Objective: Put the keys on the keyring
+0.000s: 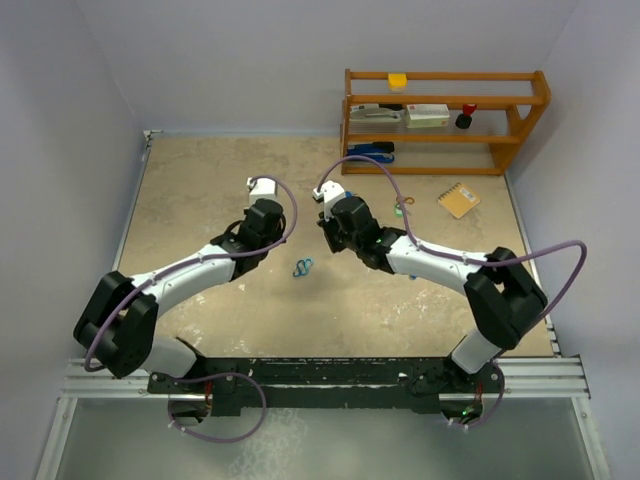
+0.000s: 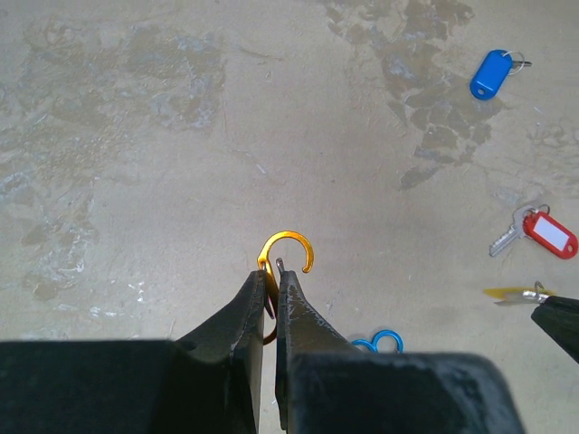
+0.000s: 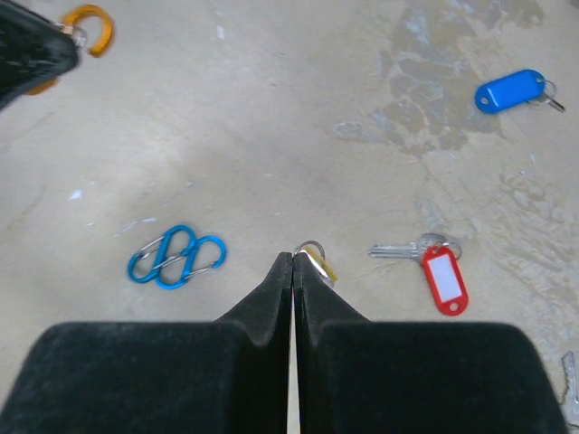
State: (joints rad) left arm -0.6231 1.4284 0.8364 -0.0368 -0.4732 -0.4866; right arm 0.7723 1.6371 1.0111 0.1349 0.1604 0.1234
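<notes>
Roughly over the middle of the desk (image 1: 200, 200), the yellow-tagged key (image 3: 321, 268) is pinched at the tips of the right claw (image 3: 292, 258), whose jaws are pressed tight together. Its small wire ring pokes out just past the tips. In the left wrist view the flat plastic tag lies level, with its long axis running side to side.

The red-tagged key (image 3: 443, 277) lies flat on the desk just right of that claw. It has a glossy oblong tag with a white label window, its long axis nearly in line with the claw's fingers. The silvery metal blade points left from the ring. The blue-tagged key (image 3: 511, 90) rests farther out, its smooth oblong tag slanted and its ring at the upper right end.

The left claw (image 2: 271, 276) is closed narrow on an orange clip (image 2: 288, 246), a shiny metal hook whose open curve stands beyond the tips. Blue clips (image 3: 176, 258), figure-eight wire loops, lie overlapping to the left of the right claw.

The desk is beige and mottled like worn stone. A wooden shelf (image 1: 445, 120) stands at the far right corner, with a tan spiral notebook (image 1: 459, 199) just in front of it.
</notes>
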